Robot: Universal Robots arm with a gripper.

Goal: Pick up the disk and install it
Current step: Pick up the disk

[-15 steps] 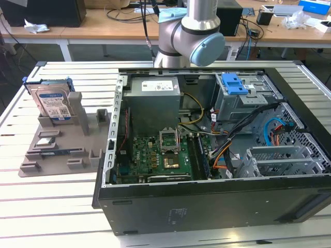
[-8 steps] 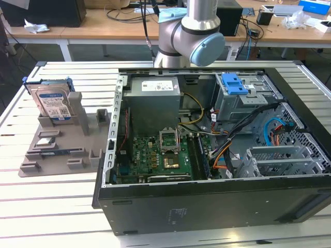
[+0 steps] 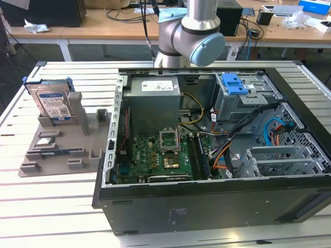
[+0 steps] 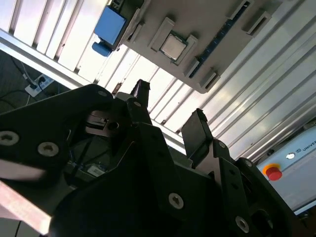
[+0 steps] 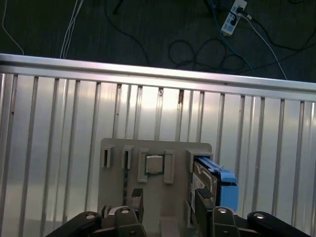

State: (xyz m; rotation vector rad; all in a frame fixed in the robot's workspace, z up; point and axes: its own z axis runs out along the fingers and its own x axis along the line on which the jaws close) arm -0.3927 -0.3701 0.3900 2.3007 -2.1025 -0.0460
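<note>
Fingers [image 4: 195, 131] parted and empty, well clear of the disk [image 3: 51, 103], which stands upright in the grey holder [image 3: 57, 155] on the desk [image 3: 51, 206] beside the case [image 3: 207, 206]; sound practice: centre over its top edge, descend plumb, clamp both flat faces.

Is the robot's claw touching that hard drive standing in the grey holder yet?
Apart. In the second wrist view the gripper hangs open and empty, with bare table slats showing between it and the disk.

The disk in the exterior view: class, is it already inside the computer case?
No, the disk stands upright in the grey holder on the table, outside the computer case.
</note>
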